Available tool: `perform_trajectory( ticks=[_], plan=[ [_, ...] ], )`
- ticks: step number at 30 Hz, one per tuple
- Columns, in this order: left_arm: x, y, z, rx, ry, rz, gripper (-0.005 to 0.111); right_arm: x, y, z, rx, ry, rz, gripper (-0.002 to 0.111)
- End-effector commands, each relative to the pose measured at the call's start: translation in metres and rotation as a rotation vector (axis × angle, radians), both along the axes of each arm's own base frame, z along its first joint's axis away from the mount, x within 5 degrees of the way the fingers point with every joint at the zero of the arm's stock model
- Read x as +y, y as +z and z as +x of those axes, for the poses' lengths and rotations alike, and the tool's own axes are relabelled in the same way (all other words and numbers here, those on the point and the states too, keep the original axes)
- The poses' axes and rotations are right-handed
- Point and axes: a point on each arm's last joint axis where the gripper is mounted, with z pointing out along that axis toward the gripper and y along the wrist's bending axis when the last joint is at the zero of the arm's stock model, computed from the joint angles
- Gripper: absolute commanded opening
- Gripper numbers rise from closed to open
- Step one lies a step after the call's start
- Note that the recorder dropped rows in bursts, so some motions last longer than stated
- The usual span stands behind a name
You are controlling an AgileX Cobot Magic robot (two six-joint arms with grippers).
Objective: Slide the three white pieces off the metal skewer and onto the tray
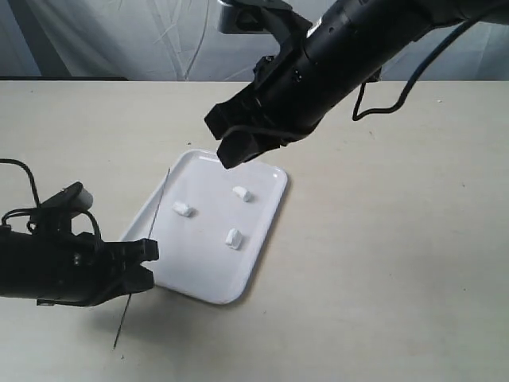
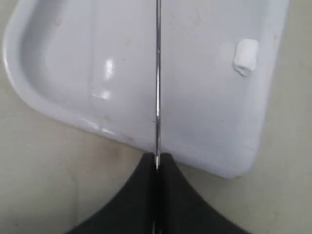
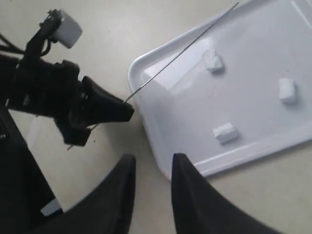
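The skewer (image 1: 159, 205) is gripped by the left tool (image 1: 147, 263), whose jaws are closed on it near its lower end; a short length is left sticking out behind the tool, over the bench (image 1: 382, 263). From the grip, the rod is pointed across the left edge of the tray (image 1: 203, 290). Three pieces are seen lying on the tray, well apart from one another: a piece (image 1: 182, 210) just beside the skewer, a piece (image 1: 242, 193) toward the far rim, and a piece (image 1: 233, 238) nearer the middle. The right tool (image 1: 227, 143) is held above the tray's far end, with its jaws parted and nothing between them.
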Motion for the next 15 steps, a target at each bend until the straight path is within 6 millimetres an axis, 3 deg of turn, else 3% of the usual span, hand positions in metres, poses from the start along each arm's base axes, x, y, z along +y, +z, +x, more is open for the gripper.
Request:
perform_trajectory(
  ticks=[1,4,7,10,15],
  plan=[
    [-0.003,-0.016,0.015,0.033,-0.003,0.051,0.010,-0.012,0.006,-0.011,0.020,0.073,-0.084,0.034],
    [-0.007,-0.010,0.028,-0.009,-0.008,0.048,0.019,-0.014,0.008,-0.013,0.027,0.081,-0.095,0.046],
    [-0.004,0.001,0.031,-0.081,-0.018,0.082,0.019,-0.015,0.019,-0.011,-0.072,0.031,-0.052,0.046],
    [-0.001,0.021,0.022,-0.196,-0.071,0.095,0.019,-0.026,0.035,-0.015,-0.236,-0.054,0.010,0.046],
    [0.004,0.059,0.008,-0.385,-0.101,0.067,0.019,-0.052,0.034,-0.037,-0.375,-0.084,-0.040,0.046]
  ],
)
